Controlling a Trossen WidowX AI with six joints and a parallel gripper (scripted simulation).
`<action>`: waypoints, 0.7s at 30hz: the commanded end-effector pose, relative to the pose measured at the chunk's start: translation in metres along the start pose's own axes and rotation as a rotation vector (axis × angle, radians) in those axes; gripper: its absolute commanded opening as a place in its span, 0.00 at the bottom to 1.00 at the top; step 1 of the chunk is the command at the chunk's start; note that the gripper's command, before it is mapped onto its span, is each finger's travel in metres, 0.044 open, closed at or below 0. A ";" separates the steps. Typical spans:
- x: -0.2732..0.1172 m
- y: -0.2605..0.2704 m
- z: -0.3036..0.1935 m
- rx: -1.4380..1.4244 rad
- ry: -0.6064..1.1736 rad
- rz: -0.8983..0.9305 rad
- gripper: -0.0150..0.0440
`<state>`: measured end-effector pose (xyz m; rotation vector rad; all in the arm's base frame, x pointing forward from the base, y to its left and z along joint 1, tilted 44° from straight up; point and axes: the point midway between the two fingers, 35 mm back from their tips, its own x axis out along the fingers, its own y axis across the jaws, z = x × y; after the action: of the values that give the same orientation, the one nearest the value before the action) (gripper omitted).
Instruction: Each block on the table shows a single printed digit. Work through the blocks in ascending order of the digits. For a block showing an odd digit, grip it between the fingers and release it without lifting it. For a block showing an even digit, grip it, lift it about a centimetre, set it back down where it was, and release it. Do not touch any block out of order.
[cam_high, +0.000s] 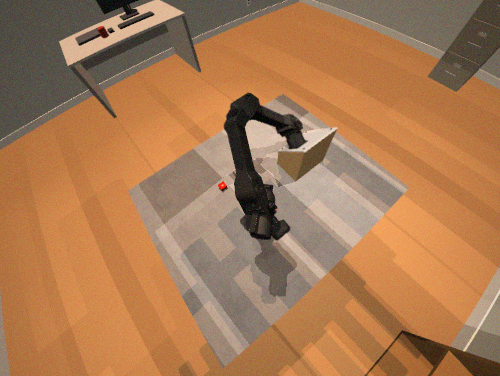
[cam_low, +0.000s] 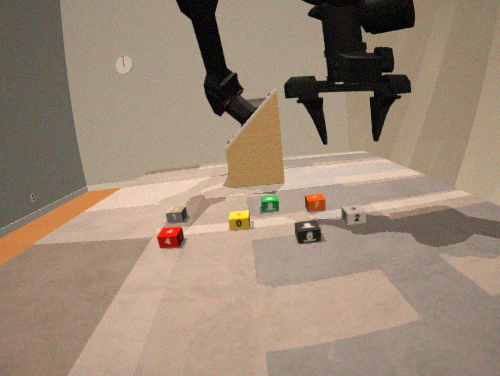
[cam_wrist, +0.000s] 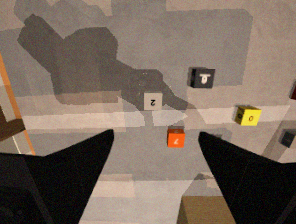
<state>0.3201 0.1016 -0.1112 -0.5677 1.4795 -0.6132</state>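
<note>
Hovering above the numbered blocks, hand (cam_low: 351, 142) (cam_wrist: 156, 135) spread wide, nothing between its fingertips.

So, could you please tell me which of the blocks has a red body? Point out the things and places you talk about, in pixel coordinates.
The block showing a 4 (cam_low: 170, 237), front-left in the exterior view, beside the yellow block (cam_low: 239, 220) (cam_wrist: 248, 116); no other block there is red.

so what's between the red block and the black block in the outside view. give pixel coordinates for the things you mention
The yellow block (cam_low: 239, 221) (cam_wrist: 249, 116), set a little farther back than the red (cam_low: 170, 237) and black (cam_low: 307, 232) (cam_wrist: 204, 78) ones.
</note>
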 end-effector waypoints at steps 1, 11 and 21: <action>0.000 0.000 0.003 -0.007 -0.004 -0.004 0.93; 0.000 0.000 0.003 -0.007 -0.004 -0.004 0.93; 0.000 -0.093 0.054 -0.006 -0.004 -0.010 0.93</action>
<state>0.3628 0.0472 -0.0624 -0.5693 1.4787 -0.6195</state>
